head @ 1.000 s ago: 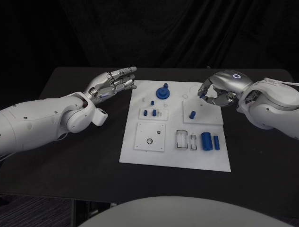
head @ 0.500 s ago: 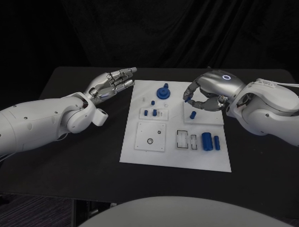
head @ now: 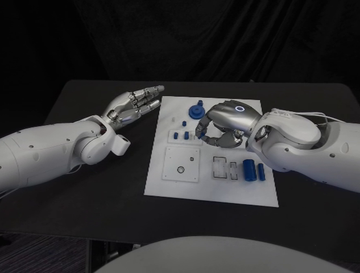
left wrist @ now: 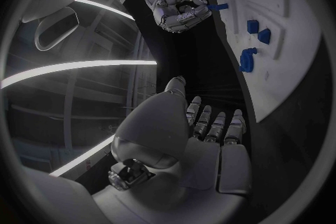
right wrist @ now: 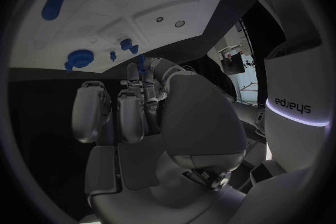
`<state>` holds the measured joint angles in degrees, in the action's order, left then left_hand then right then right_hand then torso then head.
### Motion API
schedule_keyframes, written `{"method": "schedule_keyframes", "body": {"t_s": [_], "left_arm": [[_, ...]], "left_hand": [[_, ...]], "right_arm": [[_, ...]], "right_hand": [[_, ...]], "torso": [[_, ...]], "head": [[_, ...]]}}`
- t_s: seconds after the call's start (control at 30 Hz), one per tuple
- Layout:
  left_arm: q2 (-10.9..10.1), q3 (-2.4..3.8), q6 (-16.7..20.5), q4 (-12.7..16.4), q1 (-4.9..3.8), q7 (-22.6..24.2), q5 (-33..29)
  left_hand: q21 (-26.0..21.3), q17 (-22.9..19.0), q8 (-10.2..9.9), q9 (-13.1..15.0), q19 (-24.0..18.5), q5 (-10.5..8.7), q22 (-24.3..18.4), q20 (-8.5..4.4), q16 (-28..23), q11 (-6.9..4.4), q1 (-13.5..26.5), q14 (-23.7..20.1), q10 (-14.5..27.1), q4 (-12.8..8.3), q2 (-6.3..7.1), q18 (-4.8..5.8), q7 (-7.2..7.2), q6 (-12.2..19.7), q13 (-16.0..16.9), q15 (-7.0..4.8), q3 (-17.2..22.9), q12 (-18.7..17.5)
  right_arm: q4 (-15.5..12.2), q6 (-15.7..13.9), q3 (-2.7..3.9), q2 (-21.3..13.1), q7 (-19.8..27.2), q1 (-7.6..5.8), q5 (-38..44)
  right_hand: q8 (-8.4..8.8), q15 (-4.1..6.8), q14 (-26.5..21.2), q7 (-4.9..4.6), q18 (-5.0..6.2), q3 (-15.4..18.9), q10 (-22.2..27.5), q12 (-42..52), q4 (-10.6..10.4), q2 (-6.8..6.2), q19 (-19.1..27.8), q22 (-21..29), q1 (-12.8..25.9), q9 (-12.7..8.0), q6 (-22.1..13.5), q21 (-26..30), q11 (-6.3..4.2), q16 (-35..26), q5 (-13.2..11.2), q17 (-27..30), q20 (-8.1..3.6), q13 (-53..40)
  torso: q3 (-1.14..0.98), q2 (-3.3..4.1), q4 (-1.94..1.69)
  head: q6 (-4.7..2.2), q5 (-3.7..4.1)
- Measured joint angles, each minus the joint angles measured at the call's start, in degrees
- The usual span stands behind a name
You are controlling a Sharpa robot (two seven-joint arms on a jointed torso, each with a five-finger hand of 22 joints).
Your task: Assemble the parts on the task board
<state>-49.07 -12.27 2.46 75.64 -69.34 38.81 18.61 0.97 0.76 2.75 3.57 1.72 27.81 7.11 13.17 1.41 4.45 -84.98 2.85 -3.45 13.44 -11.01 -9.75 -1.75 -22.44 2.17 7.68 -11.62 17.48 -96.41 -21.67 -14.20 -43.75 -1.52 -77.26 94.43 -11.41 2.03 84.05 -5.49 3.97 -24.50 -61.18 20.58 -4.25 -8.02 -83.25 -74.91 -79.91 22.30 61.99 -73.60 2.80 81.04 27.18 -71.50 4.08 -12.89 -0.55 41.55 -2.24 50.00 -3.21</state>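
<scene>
The white task board lies mid-table. On it stand a blue round gear-like part, small blue pieces and two blue cylinders. My right hand hovers over the board's upper middle with its fingers curled, pinching a small blue part that also appears at its fingertips in the right wrist view. My left hand is open with fingers stretched out, just off the board's far left corner and holding nothing. The right hand hides the board beneath it.
A square inset with a small ring and two slot recesses sit on the board's near half. Black table surrounds the board. My right forearm covers the board's right edge.
My right hand has moved left from the board's far right edge to over its upper middle, still carrying the small blue part. The left hand has hardly moved.
</scene>
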Motion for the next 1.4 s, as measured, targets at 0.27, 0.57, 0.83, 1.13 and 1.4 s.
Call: {"method": "schedule_keyframes", "body": {"t_s": [0.27, 0.57, 0.83, 1.13, 1.4], "left_arm": [[-0.2, 0.0, 1.0, 0.1, 0.08, 0.0, 0.0], [-0.3, 0.0, 1.4, 0.3, 0.16, 0.0, 0.0], [-0.4, 0.0, 1.4, 0.4, 0.16, 0.0, 0.0], [-0.3, 0.01, 1.2, 0.3, 0.17, 0.0, 0.0], [-0.1, 0.01, 0.8, 0.1, 0.19, 0.0, 0.0]], "left_hand": [[-0.2, -0.6, -0.2, -0.7, -1.4, 0.01, -4.2, -3.68, -1.2, -3.99, 1.0, -2.8, 1.5, 0.8, 0.59, 0.0, 0.73, 3.2, -0.5, -3.63, -0.9, -4.9], [-0.2, -0.7, -0.3, -1.1, -1.5, -0.38, -4.5, -4.17, -1.2, -4.45, 1.2, -2.7, 2.0, 1.1, 0.4, 0.0, 1.65, 4.7, -0.6, -3.91, -1.2, -6.0], [-0.2, -0.7, -0.3, -0.9, -1.5, -0.38, -4.6, -4.17, -1.2, -3.61, 1.2, -2.7, 1.8, 1.1, 0.41, 0.0, -0.44, 2.7, -0.6, -3.9, -1.2, -6.0], [-0.2, -0.7, 0.0, -0.8, -1.5, -0.38, -4.6, -4.17, -1.2, -3.38, 0.9, -2.7, 1.6, 1.1, 0.17, 0.0, -0.92, 1.8, -0.6, -3.9, -1.2, -6.0], [-0.2, -0.7, 0.4, -0.6, -1.3, -0.38, -4.5, -3.94, -1.2, -3.01, 0.7, -2.7, 1.6, 0.9, -0.06, 0.0, -1.53, 0.5, -0.6, -3.9, -1.1, -6.0]], "right_arm": [[1.1, 1.2, -0.02, 2.1, 0.3, 1.07, 0.1], [0.4, 2.9, 0.01, 2.5, 0.2, 1.94, 1.9], [0.1, 4.7, 0.0, 2.3, -0.1, 2.56, 4.0], [-0.2, 6.4, 0.0, 2.3, -0.8, 3.16, 6.8], [0.6, 6.8, 0.0, 2.7, -1.0, 3.79, 8.1]], "right_hand": [[0.05, 0.0, 0.0, 0.0, 0.0, 0.0, -0.1, 0.0, 0.0, 0.0, 0.0, 0.0, 0.0, 0.0, 0.0, 0.0, 0.06, 0.2, 0.0, -0.1, 0.0, 0.1], [0.06, -0.2, -0.2, -0.2, 0.01, -0.2, -0.2, -0.2, 0.2, 0.0, -0.2, 0.0, 0.0, -0.1, -0.2, 0.0, 0.27, 0.2, 0.0, -0.1, 0.19, 0.1], [0.11, -0.22, -0.2, -0.23, 0.02, -0.2, -0.2, -0.4, 0.5, -0.01, -0.2, 0.0, 0.0, -0.1, -0.3, 0.0, 0.28, 0.2, 0.0, 0.2, 0.21, 0.1], [0.77, -0.4, 0.0, -0.79, 0.02, -0.2, -0.2, -0.8, 0.5, -0.01, 0.0, 0.0, 0.0, 0.0, -0.8, 0.5, 0.29, 0.2, 0.0, 0.7, 0.43, 0.3], [0.77, -0.4, 0.0, -0.72, 0.02, -0.2, -0.2, -0.8, 0.5, -0.01, 0.0, 0.0, 0.0, 0.0, -0.9, 0.5, 0.29, 0.2, 0.0, 0.7, 0.43, 0.3]], "torso": [[0.07, -0.05, -0.12], [0.01, -0.04, -0.17], [0.01, -0.04, -0.04], [0.04, -0.07, -0.13], [0.07, 0.0, -0.15]], "head": [[0.0, -0.15], [0.0, -0.14], [0.0, -0.66], [0.0, -0.47], [0.0, -0.62]]}}
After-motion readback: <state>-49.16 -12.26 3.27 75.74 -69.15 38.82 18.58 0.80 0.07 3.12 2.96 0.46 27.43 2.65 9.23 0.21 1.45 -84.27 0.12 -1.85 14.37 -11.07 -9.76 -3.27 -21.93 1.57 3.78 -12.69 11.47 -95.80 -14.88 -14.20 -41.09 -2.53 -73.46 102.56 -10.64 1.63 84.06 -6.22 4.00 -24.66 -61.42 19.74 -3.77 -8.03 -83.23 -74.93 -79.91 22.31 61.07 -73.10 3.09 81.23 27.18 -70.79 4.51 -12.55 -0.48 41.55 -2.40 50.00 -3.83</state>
